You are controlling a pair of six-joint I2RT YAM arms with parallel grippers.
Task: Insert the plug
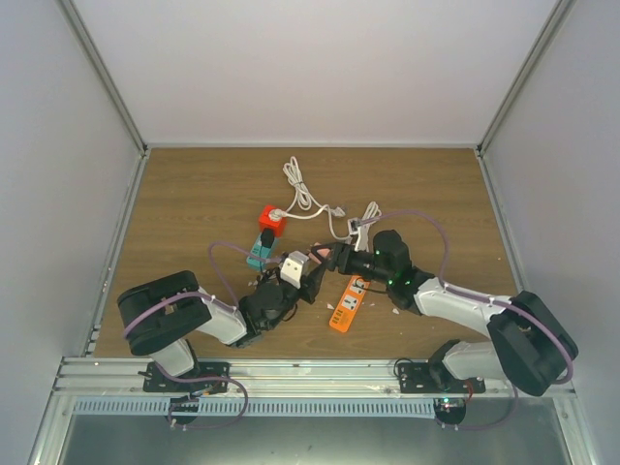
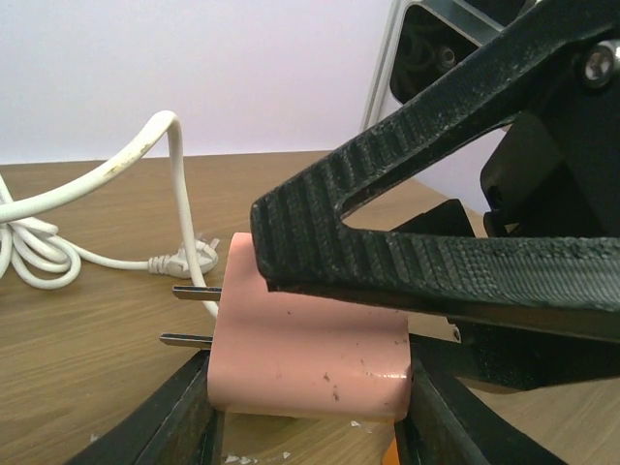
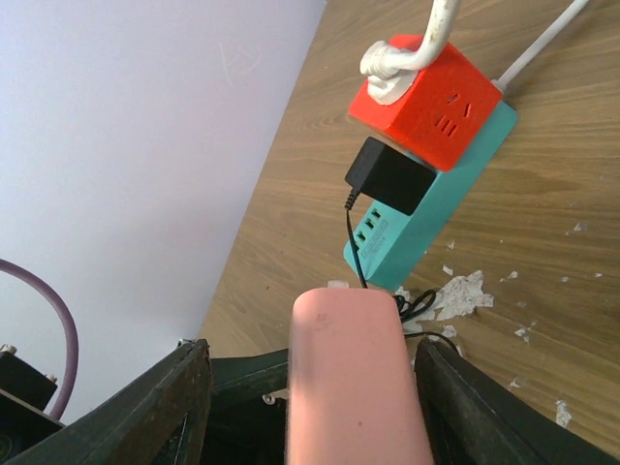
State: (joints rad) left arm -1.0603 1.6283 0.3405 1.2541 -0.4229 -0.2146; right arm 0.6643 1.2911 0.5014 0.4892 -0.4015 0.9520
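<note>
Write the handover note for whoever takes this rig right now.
Grippers: the left gripper is shut on the pink plug, whose prongs are bare. The right gripper is open, its fingers either side of the same plug, not clamped.
Sockets: the red cube socket and teal power strip lie together beyond the grippers. The orange power strip lies by the right arm.
Done: plug in hand.
Left: plug is in no socket yet; insert it.
</note>
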